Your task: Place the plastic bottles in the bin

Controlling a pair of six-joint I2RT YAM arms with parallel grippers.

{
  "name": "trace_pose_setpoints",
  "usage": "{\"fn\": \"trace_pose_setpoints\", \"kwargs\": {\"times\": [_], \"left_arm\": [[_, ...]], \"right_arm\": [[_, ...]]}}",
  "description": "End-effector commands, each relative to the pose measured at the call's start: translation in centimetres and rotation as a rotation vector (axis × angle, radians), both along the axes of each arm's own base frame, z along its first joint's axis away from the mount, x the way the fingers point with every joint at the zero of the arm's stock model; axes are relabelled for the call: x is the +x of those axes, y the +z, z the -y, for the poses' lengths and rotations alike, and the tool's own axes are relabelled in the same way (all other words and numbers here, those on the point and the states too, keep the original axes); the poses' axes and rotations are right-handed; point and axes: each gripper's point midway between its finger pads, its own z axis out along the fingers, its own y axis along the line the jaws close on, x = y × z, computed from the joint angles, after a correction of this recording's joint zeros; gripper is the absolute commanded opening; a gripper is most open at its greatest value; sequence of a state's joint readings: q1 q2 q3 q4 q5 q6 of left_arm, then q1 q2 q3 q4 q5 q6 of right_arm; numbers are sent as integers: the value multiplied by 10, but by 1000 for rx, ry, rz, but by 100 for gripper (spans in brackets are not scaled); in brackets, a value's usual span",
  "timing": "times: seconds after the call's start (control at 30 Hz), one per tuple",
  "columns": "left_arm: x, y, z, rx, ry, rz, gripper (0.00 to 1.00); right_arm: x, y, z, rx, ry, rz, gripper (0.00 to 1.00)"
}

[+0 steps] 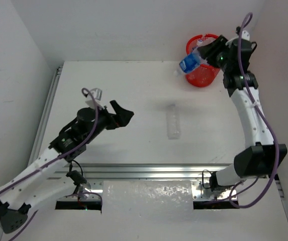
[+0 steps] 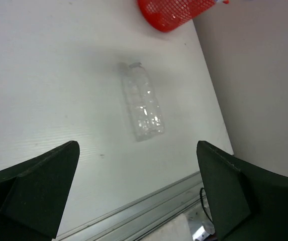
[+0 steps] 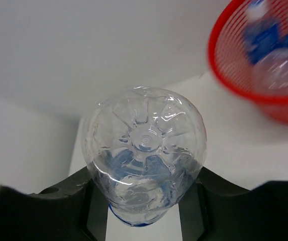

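My right gripper (image 1: pixel 207 54) is shut on a clear bottle with a blue label (image 1: pixel 190 63), held in the air just left of the red mesh bin (image 1: pixel 204 76) at the back right. In the right wrist view the bottle's base (image 3: pixel 146 150) faces the camera between the fingers, and the bin (image 3: pixel 229 75) at the upper right holds several bottles. A plain clear bottle (image 1: pixel 173 121) lies on the table's middle; it also shows in the left wrist view (image 2: pixel 142 103). My left gripper (image 1: pixel 123 114) is open and empty, left of that bottle.
An aluminium rail (image 1: pixel 149 171) runs along the table's near edge. White walls close in the left, back and right sides. The bin's base (image 2: pixel 176 11) shows at the top of the left wrist view.
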State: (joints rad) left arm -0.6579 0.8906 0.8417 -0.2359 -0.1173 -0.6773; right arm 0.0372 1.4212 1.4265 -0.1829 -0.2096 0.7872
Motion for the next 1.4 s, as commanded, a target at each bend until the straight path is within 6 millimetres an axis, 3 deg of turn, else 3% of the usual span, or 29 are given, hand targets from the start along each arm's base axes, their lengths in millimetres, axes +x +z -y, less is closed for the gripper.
{"fn": "trace_pose_setpoints", "kwargs": {"times": [0.0,0.03,0.07,0.1,0.17,0.2,0.23,0.27,0.3,0.37,0.4,0.43,0.5,0.53,0.83,0.9,0.93,1.0,1.03,1.13,1.2,1.37], "left_arm": [[-15,-23,-44,143,110,-24,100],[-19,-21,-49,155,106,-4,100],[-22,-27,-50,170,98,-5,100],[-23,-30,-53,188,97,1,100],[-24,-39,-60,221,113,-12,100],[-24,-46,-59,232,113,-33,100],[-26,-47,-52,219,75,-35,100],[-27,-53,-48,222,51,-41,100],[-26,-56,-42,215,33,-48,100],[-25,-63,-37,220,15,-64,100],[-23,-66,-34,222,6,-71,100],[-23,-67,-31,220,-5,-74,100],[-22,-71,-28,228,-15,-85,100],[-21,-70,-28,227,-17,-84,100],[-24,-81,-26,224,-30,-98,100],[-23,-81,-26,225,-28,-97,100],[-23,-81,-25,226,-29,-97,100],[-23,-82,-25,225,-33,-97,100],[-23,-83,-25,225,-32,-97,100],[-23,-86,-23,226,-42,-105,100],[-23,-86,-22,225,-45,-106,100],[-23,-85,-23,219,-43,-97,100]], "right_arm": [[37,-2,79,-187,-390,-66,6],[55,7,99,-208,-487,-50,6],[65,30,106,-218,-530,16,7],[82,21,113,-243,-559,11,7],[99,34,128,-305,-626,62,7],[104,60,134,-311,-666,119,7],[121,45,138,-365,-672,96,7],[127,68,141,-370,-692,168,7],[142,58,141,-430,-673,169,7],[157,75,134,-448,-637,244,8],[164,71,133,-456,-628,241,8],[179,52,132,-488,-605,224,8],[192,46,124,-506,-557,248,10],[200,31,123,-516,-543,233,10],[228,-2,106,-536,-443,263,14],[229,-9,106,-536,-437,259,9],[227,-24,106,-532,-434,232,7],[211,8,108,-486,-480,319,6],[208,3,109,-480,-484,312,5],[205,26,108,-454,-491,340,5],[205,33,106,-459,-481,352,10],[202,37,109,-491,-489,362,8]]}}
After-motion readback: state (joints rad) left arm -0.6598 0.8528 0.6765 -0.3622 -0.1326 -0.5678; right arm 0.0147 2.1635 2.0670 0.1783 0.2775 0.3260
